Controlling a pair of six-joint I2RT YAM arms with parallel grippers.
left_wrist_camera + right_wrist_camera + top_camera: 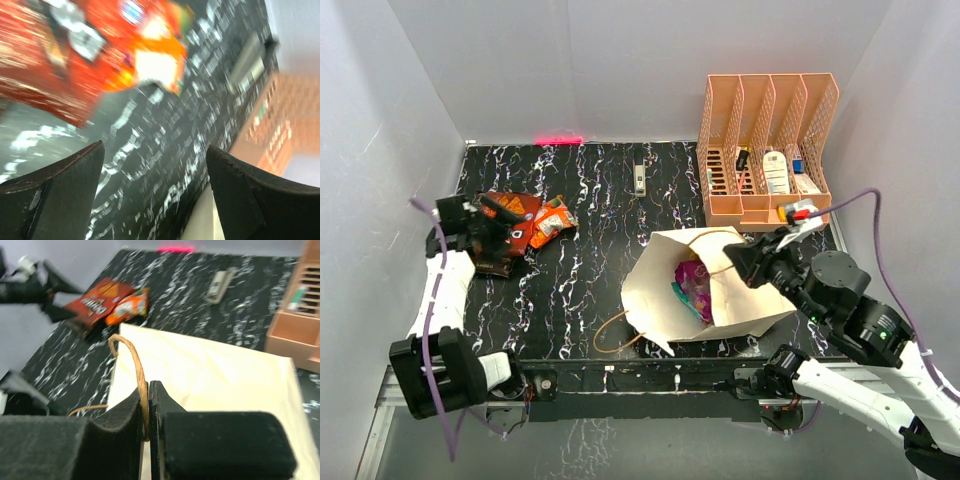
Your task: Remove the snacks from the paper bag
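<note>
**Bag held by its handle, three packets out, more inside**

1. Tabletop [590, 270]: black with white veining, carries everything below
2. File organiser [765, 110]: peach mesh, far right corner, no part of the job
3. Paper bag [650, 290]: cream, lying by the near edge, right of centre, mouth gaping leftward and up
4. Right gripper [149, 405]: at the bag's far right corner, jaws pressed together, pinching the brown cord handle [131, 357]
5. Left gripper [155, 170]: at the left edge, jaws spread wide with nothing between them, hovering by the unloaded packets
6. Snacks out: red packet, orange packet and dark brown packet partly under the red one, touching, by the left edge
7. Snacks left: purple packet [695, 280] inside the bag's mouth, long axis running far to near; a teal edge beside it is too hidden to name
8. Small grey object [639, 180]: far edge, unidentified

Note: the right arm is nearer the purple packet but is occupied. The free jaws are the left ones. From them the packet lies well apart to the right, so I judge the next reach crosses the tabletop rightward into the mouth
</note>
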